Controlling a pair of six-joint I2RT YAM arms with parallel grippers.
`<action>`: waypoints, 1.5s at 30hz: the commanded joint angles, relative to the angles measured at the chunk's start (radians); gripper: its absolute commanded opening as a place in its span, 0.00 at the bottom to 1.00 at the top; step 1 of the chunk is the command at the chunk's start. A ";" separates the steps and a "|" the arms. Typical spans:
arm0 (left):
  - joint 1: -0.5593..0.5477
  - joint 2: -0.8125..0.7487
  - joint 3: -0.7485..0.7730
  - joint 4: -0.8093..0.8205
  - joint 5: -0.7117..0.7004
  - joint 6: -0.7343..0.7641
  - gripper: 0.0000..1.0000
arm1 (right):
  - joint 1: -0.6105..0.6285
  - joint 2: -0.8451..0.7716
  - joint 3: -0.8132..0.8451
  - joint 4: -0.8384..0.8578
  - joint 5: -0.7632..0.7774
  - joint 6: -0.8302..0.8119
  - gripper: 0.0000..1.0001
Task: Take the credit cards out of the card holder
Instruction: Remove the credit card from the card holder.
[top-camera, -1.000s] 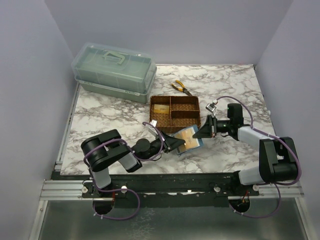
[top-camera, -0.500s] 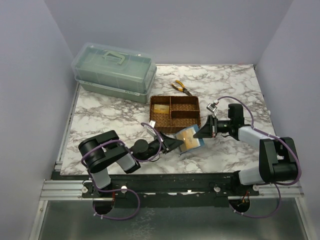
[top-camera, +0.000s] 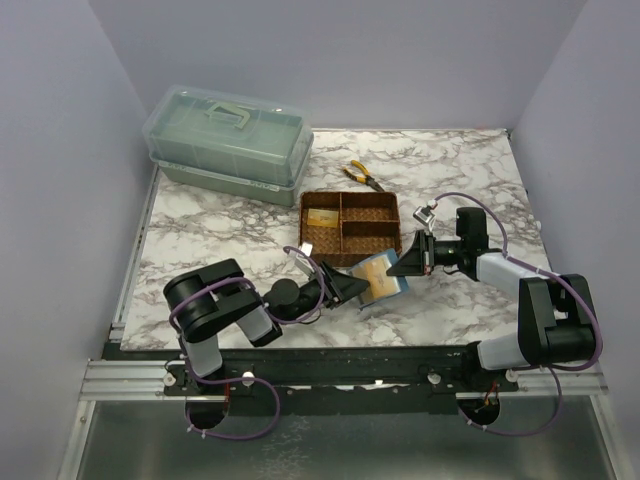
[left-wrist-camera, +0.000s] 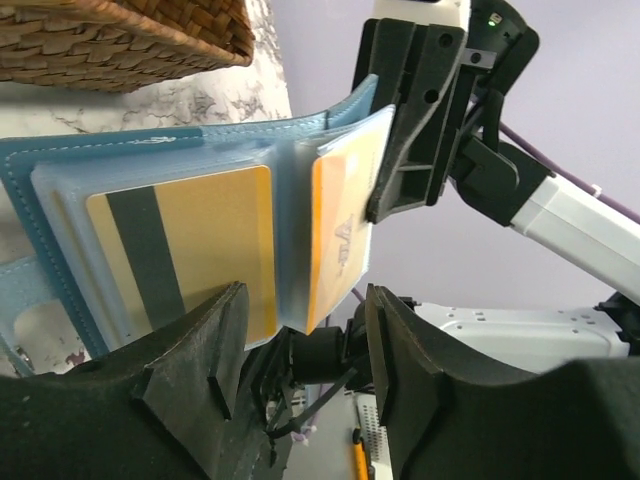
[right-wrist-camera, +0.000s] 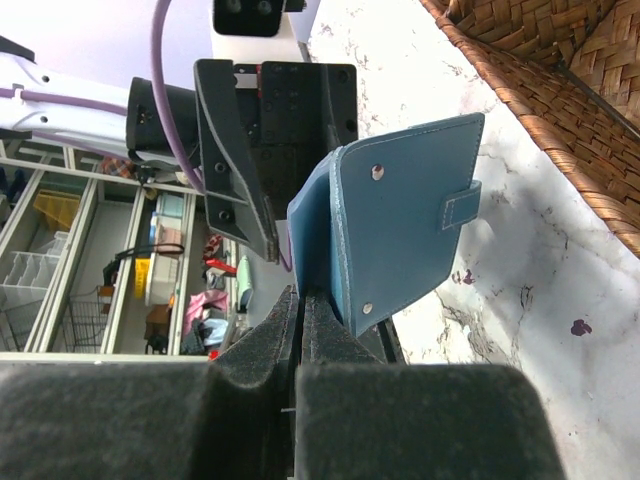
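The teal-blue card holder (top-camera: 380, 278) stands open off the table between my two grippers. My right gripper (top-camera: 405, 265) is shut on its far edge; in the right wrist view the fingers (right-wrist-camera: 275, 330) pinch the holder (right-wrist-camera: 400, 220) from below. My left gripper (top-camera: 352, 287) is open. In the left wrist view its jaws (left-wrist-camera: 305, 293) stand either side of the sleeves' lower edge without pressing them. Two credit cards sit in clear sleeves there: a gold one with a dark stripe (left-wrist-camera: 190, 250) and an orange one (left-wrist-camera: 340, 220).
A brown woven tray (top-camera: 385, 205) lies just behind the holder, with a yellowish card (top-camera: 322, 218) in its left compartment. Yellow-handled pliers (top-camera: 362, 176) lie further back. A green lidded box (top-camera: 228, 143) stands at the back left. Purple walls close in both sides.
My left gripper has hardly changed; it was already open at the card holder's near edge before. The right gripper and the holder have stayed where they were.
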 joint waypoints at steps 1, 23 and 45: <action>0.005 0.051 0.035 0.167 0.006 -0.004 0.55 | -0.004 -0.002 0.003 0.006 -0.044 0.001 0.00; 0.019 0.036 0.102 0.167 0.056 -0.009 0.45 | -0.004 -0.004 -0.007 0.037 -0.069 0.028 0.00; 0.032 -0.057 0.084 0.167 0.107 -0.005 0.00 | -0.041 -0.004 -0.002 0.054 -0.073 0.048 0.00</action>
